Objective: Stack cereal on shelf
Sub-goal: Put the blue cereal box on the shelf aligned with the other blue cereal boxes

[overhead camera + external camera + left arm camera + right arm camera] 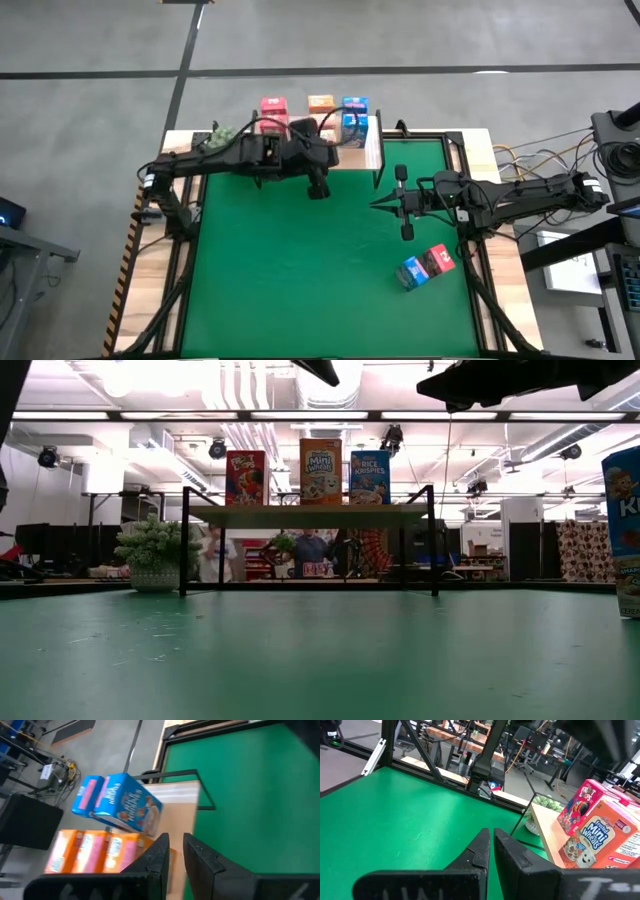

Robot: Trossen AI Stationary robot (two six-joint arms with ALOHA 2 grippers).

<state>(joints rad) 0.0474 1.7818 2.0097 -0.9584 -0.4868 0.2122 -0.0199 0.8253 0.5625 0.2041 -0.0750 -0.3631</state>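
The shelf (372, 150) stands at the table's far edge, a light wood board on black legs (183, 540). Pink-red (273, 108), orange (321, 104) and blue (355, 115) cereal boxes stand upright on it, also in the low view (320, 471). A blue box (412, 272) and a pink-red box (440, 260) rest side by side on the green mat at the near right. My left gripper (318, 190) hovers at the shelf's near edge, fingers close together and empty (175, 851). My right gripper (376, 205) is shut and empty over the mat, right of centre, pointing left (491, 845).
A small green plant in a white pot (155, 552) stands at the shelf's left end (220, 135). The green mat (300, 280) lies open in the middle and at the near left. The blue box on the mat shows at the low view's right edge (625, 530).
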